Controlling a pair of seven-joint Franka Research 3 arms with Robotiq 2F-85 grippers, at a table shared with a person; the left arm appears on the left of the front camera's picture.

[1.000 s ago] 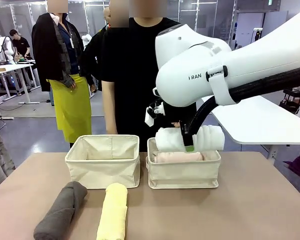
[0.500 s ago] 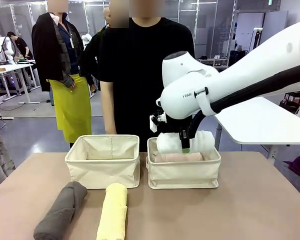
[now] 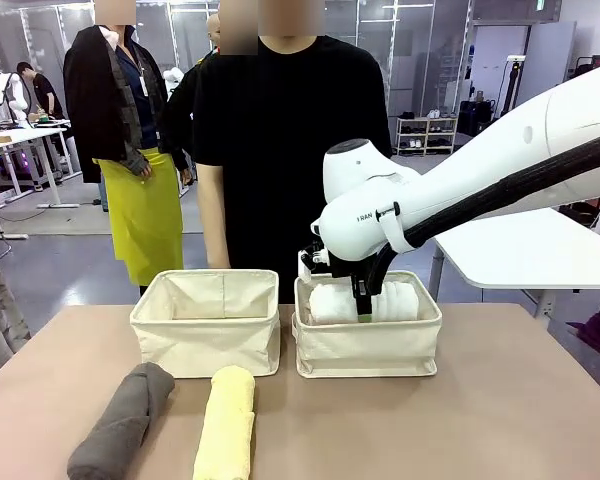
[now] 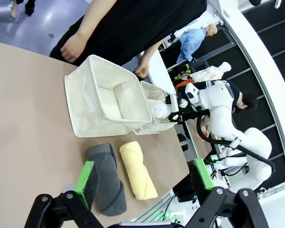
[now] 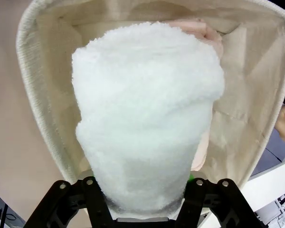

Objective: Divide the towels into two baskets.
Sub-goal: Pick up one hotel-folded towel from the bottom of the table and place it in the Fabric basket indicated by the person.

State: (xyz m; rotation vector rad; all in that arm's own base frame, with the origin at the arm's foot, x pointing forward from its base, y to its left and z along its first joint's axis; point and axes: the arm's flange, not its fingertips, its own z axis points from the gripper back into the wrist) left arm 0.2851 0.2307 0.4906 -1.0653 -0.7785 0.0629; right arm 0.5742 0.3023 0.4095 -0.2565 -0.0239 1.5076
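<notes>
Our right gripper [image 3: 363, 305] is down in the right basket [image 3: 365, 350] at the table's [image 3: 500, 400] far edge. The white towel [image 5: 147, 104] sits between its jaws, on the pink towel [image 5: 204, 31]. Can't tell if they're clamped or slack. If the terry snags a pad, lifting could drag the towel out or tip the soft basket.

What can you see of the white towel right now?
The white towel is a fluffy terry roll, rolled up tight and intact. It lies lengthwise in the right basket, resting on the pink towel, whose edge peeks out beside it. Its top shows above the basket's front rim. The right gripper straddles its middle, one finger on each side; I can't tell whether the fingers are squeezing it.
</notes>
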